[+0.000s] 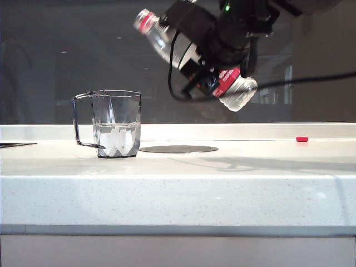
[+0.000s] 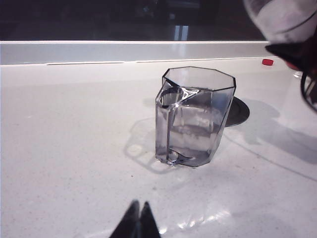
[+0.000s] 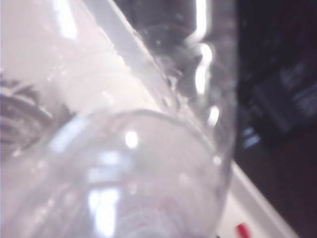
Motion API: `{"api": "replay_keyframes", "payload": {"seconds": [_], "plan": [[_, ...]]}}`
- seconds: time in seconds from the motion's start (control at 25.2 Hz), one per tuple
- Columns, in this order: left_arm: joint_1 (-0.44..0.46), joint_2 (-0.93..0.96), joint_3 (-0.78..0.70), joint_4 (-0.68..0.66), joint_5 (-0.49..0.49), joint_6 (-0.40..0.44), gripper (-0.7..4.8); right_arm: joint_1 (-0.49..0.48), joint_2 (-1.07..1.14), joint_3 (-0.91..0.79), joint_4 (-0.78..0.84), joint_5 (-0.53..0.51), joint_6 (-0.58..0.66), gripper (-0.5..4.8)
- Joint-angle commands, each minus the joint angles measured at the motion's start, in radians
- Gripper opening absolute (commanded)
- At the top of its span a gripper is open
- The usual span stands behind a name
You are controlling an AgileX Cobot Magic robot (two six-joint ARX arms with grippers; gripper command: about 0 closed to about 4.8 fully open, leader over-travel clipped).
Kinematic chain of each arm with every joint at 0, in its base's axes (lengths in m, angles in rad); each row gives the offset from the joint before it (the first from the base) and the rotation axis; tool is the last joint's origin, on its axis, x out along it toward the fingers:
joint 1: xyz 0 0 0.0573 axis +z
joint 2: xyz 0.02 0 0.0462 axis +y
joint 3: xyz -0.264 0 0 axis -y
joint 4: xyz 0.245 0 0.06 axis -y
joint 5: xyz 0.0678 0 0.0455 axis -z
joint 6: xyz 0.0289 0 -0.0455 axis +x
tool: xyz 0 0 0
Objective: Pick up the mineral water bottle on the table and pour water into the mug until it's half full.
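Mug (image 1: 115, 123) w/ water on table (image 1: 178, 183), right gripper (image 1: 203, 67) clamping tilted bottle (image 1: 236, 92), left gripper (image 2: 138, 220) closed.

No legible text from my station.
I see a red-and-white label (image 1: 227, 82) on the mineral water bottle (image 1: 239, 92), just beyond the fingers of the right gripper (image 1: 203, 78) that clamp it, but its printing is too small and blurred to read. Nothing else I can see carries writing.
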Motion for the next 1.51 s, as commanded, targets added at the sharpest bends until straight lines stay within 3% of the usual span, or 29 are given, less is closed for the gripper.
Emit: {"api": "replay_keyframes", "payload": {"seconds": [0.04, 0.12, 0.24, 0.4, 0.52, 0.72, 0.95, 1.31, 1.35, 1.51], "plan": [[0.001, 0.000, 0.003, 0.006, 0.004, 0.002, -0.04, -0.012, -0.049, 0.009, 0.005, 0.014, 0.325, 2.38], [0.001, 0.000, 0.003, 0.006, 0.004, 0.002, -0.04, -0.034, -0.066, 0.006, -0.026, -0.018, 0.528, 2.38], [0.001, 0.000, 0.003, 0.006, 0.004, 0.002, -0.04, -0.082, -0.071, -0.010, -0.045, -0.117, 0.728, 2.38], [0.001, 0.000, 0.003, 0.006, 0.005, 0.002, -0.04, -0.154, -0.070, -0.062, 0.008, -0.299, 0.895, 2.39], [0.001, 0.000, 0.003, 0.006, 0.004, 0.002, -0.04, -0.198, -0.070, -0.132, 0.137, -0.381, 0.912, 2.39], [0.001, 0.000, 0.003, 0.006, 0.004, 0.002, -0.04, -0.290, -0.061, -0.301, 0.415, -0.417, 0.903, 2.39], [0.001, 0.000, 0.003, 0.006, 0.004, 0.002, -0.04, -0.341, 0.003, -0.325, 0.479, -0.497, 0.901, 2.42], [0.002, 0.000, 0.003, 0.006, 0.004, 0.002, -0.04, -0.340, 0.080, -0.327, 0.541, -0.503, 0.901, 2.43], [0.002, 0.000, 0.003, 0.006, 0.004, 0.002, -0.04, -0.340, 0.080, -0.327, 0.541, -0.503, 0.901, 2.50], [0.002, 0.000, 0.003, 0.006, 0.004, 0.002, -0.04, -0.340, 0.080, -0.328, 0.538, -0.503, 0.901, 3.93]]}}
